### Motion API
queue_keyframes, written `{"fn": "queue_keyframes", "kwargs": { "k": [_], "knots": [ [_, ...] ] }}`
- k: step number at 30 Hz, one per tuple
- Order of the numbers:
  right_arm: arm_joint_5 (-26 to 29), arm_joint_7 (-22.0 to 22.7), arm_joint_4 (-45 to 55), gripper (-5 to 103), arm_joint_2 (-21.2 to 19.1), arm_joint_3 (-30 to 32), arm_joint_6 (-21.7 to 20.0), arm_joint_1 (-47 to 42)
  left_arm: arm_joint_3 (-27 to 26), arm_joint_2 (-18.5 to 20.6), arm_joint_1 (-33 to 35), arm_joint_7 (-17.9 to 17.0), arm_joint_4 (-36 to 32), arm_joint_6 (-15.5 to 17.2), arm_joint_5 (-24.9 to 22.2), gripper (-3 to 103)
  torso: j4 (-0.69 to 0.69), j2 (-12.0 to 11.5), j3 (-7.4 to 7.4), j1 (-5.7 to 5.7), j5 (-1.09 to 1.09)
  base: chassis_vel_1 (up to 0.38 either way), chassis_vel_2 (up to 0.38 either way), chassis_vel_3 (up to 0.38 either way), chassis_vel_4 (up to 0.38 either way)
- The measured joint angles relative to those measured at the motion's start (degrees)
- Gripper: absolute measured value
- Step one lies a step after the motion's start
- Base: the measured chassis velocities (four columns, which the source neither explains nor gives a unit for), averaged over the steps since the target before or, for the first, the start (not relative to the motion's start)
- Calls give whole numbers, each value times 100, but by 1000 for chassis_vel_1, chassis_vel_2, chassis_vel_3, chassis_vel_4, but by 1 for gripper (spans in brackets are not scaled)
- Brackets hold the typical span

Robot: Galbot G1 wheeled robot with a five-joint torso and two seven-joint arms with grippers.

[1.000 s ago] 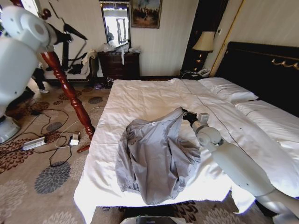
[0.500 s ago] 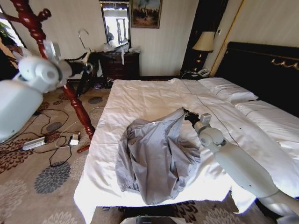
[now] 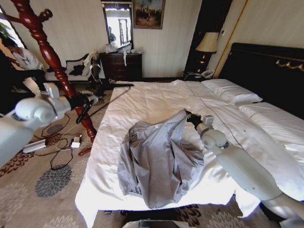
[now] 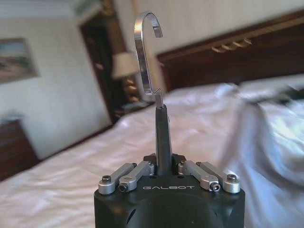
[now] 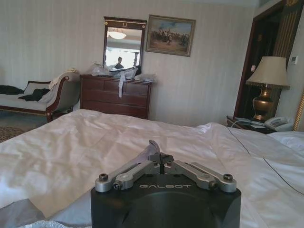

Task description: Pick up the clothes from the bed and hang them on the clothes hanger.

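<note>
The left tool (image 4: 164, 176) is clamped shut on the neck of the hanger (image 4: 159, 123), just under its metal hook (image 4: 145, 52). In the head view this left tool (image 3: 87, 99) is out over the floor at the bed's left side, in front of the reddish wooden coat stand (image 3: 52, 61). A second ago the left arm was raised high by the stand; half a second ago it was partway down; now it is low and reaching toward the bed, so the hanger has been carried down and across toward the shirt. I judge that the hanger is being brought in for threading, not yet at the cloth.

The hanger's long thin bar (image 3: 114, 95) runs from the tool toward the bed, nearly level, its far tip just over the left edge of the white duvet. In the left wrist view the hook stands straight out from the tool, its open curl turned toward the headboard side.

The right tool (image 3: 191, 117) is closed on an edge of the grey shirt (image 3: 159, 159), lifting that edge into a small peak, much as it was before. The rest of the shirt lies crumpled on the bed (image 3: 142, 102), toward the foot end, its length running from the pinched peak down toward the near edge.
</note>
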Motion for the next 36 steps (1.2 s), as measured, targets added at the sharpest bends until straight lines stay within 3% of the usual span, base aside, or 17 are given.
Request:
{"fn": "queue_keyframes", "kwargs": {
  "k": [6, 17, 24, 28, 36],
  "knots": [
    [23, 8, -9, 0, -59, 4, 1, -37, -101, -34, 652, 296, -349, -103, 229, 15, -5, 0, 1, 0, 2, 0, 0, 0, 0],
    [-39, 2, -4, 0, -129, 65, 18, -73, 99, -371, 1231, 472, -747, -112, 361, 15, -2, 0, 1, 1, 1, 0, 0, 0, 0],
    [-40, 2, 40, 0, -157, 95, 37, -93, 618, -584, 884, 440, -589, -132, 599, 15, -2, -1, 1, 1, 1, 0, 0, 0, 0],
    [41, -11, 159, 0, -233, 198, 68, -256, 1290, -972, 473, 295, -394, -120, 679, 15, -5, 0, 0, 1, 2, 0, 0, 0, 0],
    [60, -28, 196, 0, -258, 256, 91, -326, 1860, -1462, 11, 113, -30, -87, 800, 15, -2, 0, 1, 1, 1, 0, 0, 0, 0]
  ]
}}
